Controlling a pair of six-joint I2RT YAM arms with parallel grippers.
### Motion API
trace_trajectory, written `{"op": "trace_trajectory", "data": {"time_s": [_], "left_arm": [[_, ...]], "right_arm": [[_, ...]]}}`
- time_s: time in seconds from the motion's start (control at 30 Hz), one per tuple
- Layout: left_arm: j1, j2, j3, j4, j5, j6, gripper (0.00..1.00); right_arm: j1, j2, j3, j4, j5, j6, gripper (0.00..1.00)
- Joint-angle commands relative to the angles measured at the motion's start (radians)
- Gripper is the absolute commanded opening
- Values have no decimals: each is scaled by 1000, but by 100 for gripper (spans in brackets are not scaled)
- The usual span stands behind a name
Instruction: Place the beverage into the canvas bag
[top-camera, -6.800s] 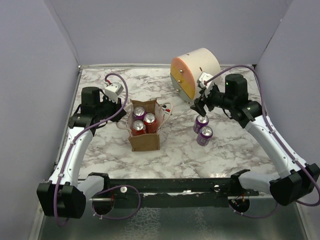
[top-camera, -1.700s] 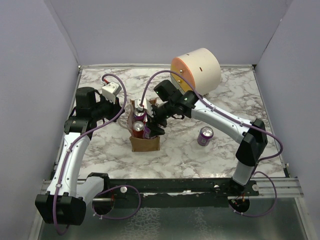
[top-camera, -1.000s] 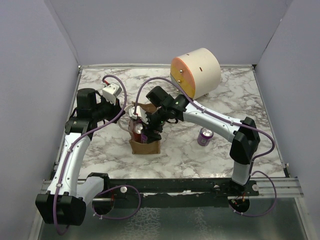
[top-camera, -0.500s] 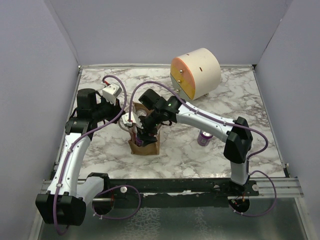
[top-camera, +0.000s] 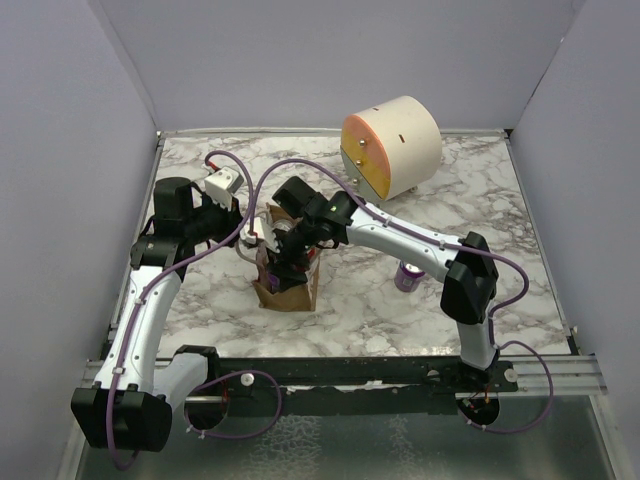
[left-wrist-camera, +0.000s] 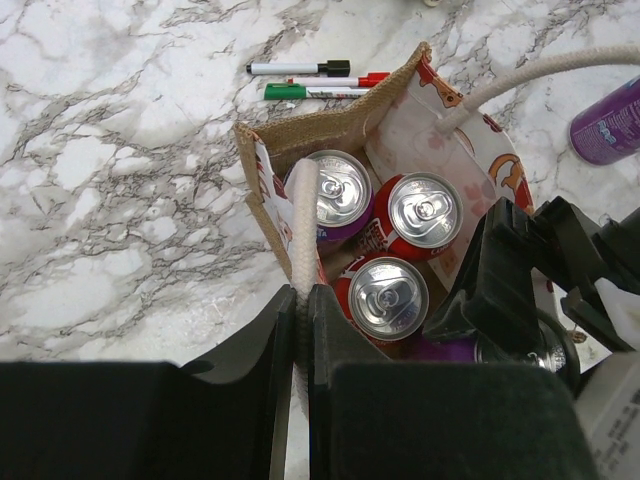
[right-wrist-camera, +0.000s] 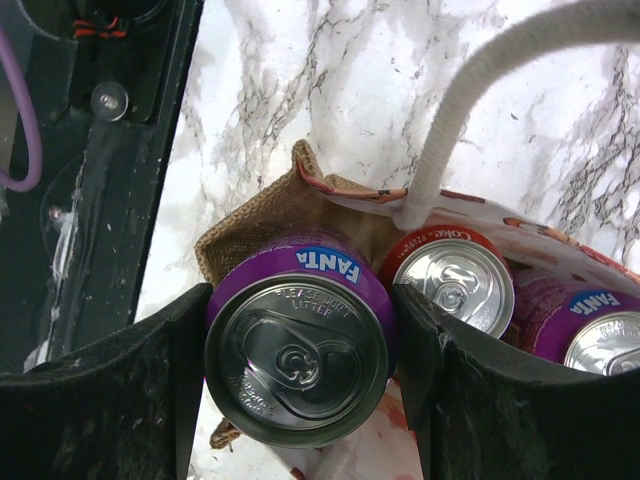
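Note:
The tan-brown canvas bag (top-camera: 296, 294) stands left of centre and holds three cans: one purple (left-wrist-camera: 335, 190), two red (left-wrist-camera: 425, 212). My left gripper (left-wrist-camera: 301, 300) is shut on the bag's white loop handle (left-wrist-camera: 303, 215) at the bag's left side (top-camera: 247, 236). My right gripper (right-wrist-camera: 300, 350) is shut on a purple Fanta can (right-wrist-camera: 330, 272), held upright in the bag's mouth at its burlap corner (right-wrist-camera: 250, 225), beside a red Coke can (right-wrist-camera: 450, 285). In the top view the right gripper (top-camera: 284, 263) covers the bag opening.
A second purple can (top-camera: 406, 276) stands on the marble right of the bag. The cream-and-orange drum (top-camera: 392, 145) lies at the back right. Marker pens (left-wrist-camera: 300, 68) lie behind the bag. Walls enclose three sides; the black rail (top-camera: 330, 375) runs along the front.
My right arm has carried the purple can from right of the bag leftward over it and down into its mouth. The left gripper has kept hold of the handle.

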Motion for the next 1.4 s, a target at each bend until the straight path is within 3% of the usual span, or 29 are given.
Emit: {"op": "trace_trajectory", "data": {"time_s": [0.0,0.3,0.87,1.37], "left_arm": [[8,-20,-14,12,22,-3,0],[8,-20,-16,10,16,-6,0],[8,-29,-35,10,-4,-2,0],[7,-10,-23,8,-11,-7,0]], "right_arm": [[21,-45,-19,123,39,168,11],[21,-147,-130,252,62,300,13],[22,-178,-224,410,219,540,12],[44,-160,-303,441,256,552,18]]}}
